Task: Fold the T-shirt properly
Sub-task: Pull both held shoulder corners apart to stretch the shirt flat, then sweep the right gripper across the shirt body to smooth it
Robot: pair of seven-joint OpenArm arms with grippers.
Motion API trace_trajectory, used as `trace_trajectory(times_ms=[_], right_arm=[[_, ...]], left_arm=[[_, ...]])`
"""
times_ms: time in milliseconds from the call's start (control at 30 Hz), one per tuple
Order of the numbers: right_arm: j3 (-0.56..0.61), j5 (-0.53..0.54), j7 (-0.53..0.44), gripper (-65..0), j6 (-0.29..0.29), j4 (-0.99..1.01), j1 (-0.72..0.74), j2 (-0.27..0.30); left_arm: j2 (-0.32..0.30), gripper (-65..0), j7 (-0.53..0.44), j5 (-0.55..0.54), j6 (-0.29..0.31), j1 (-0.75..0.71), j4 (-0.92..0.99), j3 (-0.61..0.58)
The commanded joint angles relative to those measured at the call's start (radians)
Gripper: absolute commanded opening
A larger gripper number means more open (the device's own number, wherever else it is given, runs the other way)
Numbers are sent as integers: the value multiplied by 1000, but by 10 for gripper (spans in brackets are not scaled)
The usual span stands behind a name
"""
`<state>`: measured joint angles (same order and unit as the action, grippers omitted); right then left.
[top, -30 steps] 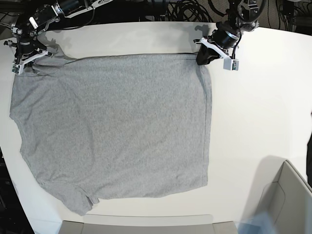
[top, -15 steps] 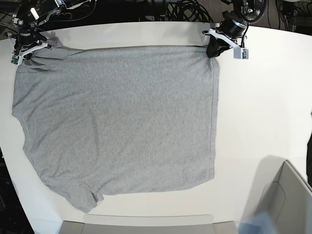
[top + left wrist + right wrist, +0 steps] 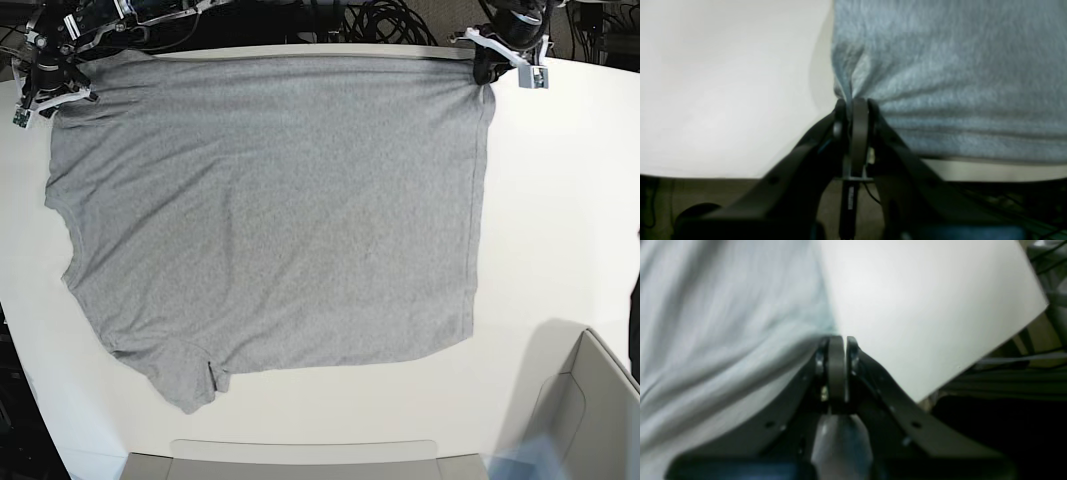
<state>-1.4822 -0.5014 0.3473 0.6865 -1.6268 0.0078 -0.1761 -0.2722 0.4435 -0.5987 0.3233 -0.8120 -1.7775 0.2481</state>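
The heather-grey T-shirt (image 3: 270,210) lies spread flat on the white table (image 3: 570,200), its top edge along the far table edge and a sleeve at the lower left. My left gripper (image 3: 487,68) is shut on the shirt's far right corner. In the left wrist view the gripper (image 3: 851,103) pinches bunched fabric of the shirt (image 3: 957,83). My right gripper (image 3: 45,95) is shut on the far left corner. In the right wrist view the gripper (image 3: 840,340) closes on the edge of the shirt (image 3: 706,323).
A grey open box (image 3: 590,410) stands at the front right corner. A grey tray edge (image 3: 300,458) runs along the front. Black cables (image 3: 380,20) lie behind the table's far edge.
Both grippers have moved toward the far edge, dragging the shirt with them; it has also slid to the right in the base view and lies flatter.
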Motion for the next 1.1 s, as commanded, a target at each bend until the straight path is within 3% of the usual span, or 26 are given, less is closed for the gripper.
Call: trace_trajectory(times_ms=[0, 233, 533, 633, 800, 867, 900, 1067], right_arm=[[-1, 10, -30, -650, 12, -31, 19, 19], [-1, 8, -35, -650, 12, -100, 73, 19], [-1, -53, -23, -650, 12, -111, 44, 19], [-1, -73, 45, -639, 12, -177, 64, 19], [-1, -69, 246, -635, 12, -261, 8, 19], [-1, -27, 405, -635, 12, -286, -52, 19], [36, 5, 479, -635, 12, -303, -90, 19], [438, 228, 919, -635, 12, -448, -326, 19]], left_arm=[[-11, -650, -18, 3, -8, 1, -17, 9], [-11, -650, 146, 3, -8, 102, -22, 12], [-9, -650, 168, 3, -8, 110, -22, 10], [-9, -650, 170, 3, -8, 110, -22, 3], [-9, -650, 170, 4, -8, 110, -17, 1], [-11, -650, 170, 7, -8, 110, -15, 1], [-11, -650, 170, 21, -8, 110, -15, 1], [-5, -650, 170, 127, -6, 112, -18, 1]])
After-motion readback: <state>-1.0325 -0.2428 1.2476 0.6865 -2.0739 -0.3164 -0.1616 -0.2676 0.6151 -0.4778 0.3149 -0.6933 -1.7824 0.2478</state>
